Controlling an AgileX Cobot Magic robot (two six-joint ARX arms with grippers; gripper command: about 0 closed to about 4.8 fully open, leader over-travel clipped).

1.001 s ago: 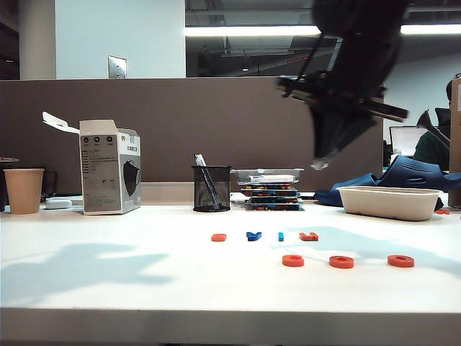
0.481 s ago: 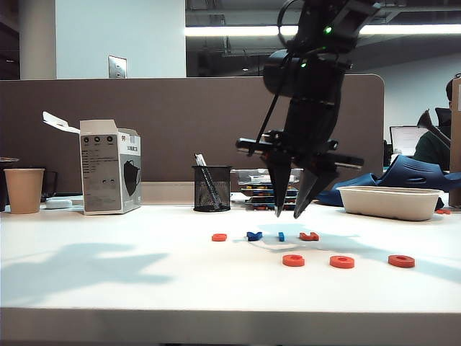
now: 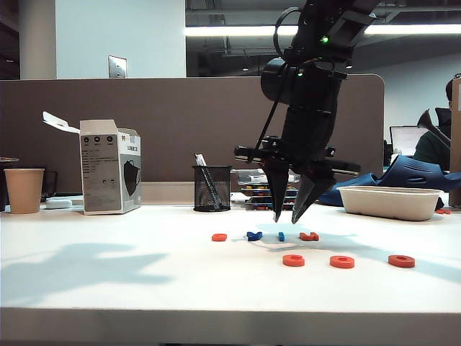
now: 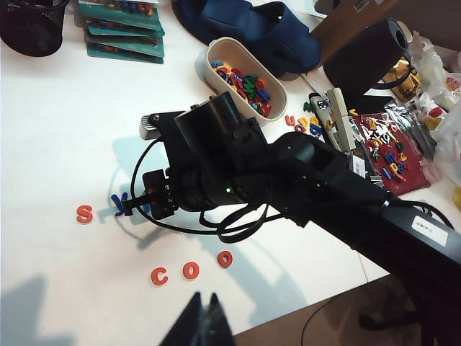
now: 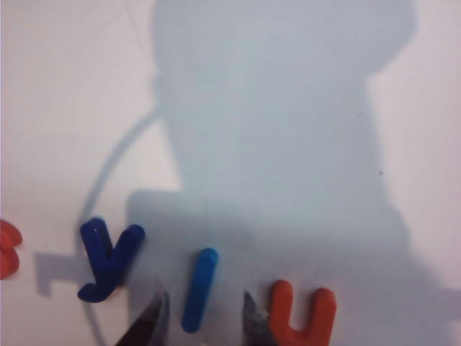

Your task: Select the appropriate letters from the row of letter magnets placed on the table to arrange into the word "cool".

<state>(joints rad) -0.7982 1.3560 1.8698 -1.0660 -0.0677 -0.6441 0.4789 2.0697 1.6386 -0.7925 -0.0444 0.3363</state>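
Observation:
On the white table a back row holds an orange S, a dark-blue y, a light-blue bar and an orange U. In front lie an orange c and two orange o's. My right gripper points down just above the bar, open. In the right wrist view its fingertips straddle the bar, between the y and the U, not touching it. My left gripper hangs shut and empty, high over the near table edge.
A paper cup and a mask box stand at the back left. A mesh pen holder and a stack of letter boards are behind the row. An oval bowl of spare letters sits at the back right.
The right arm came down from high above to just over the back row, and its jaws opened. Over the last half second it sank only slightly. The letters have not moved.

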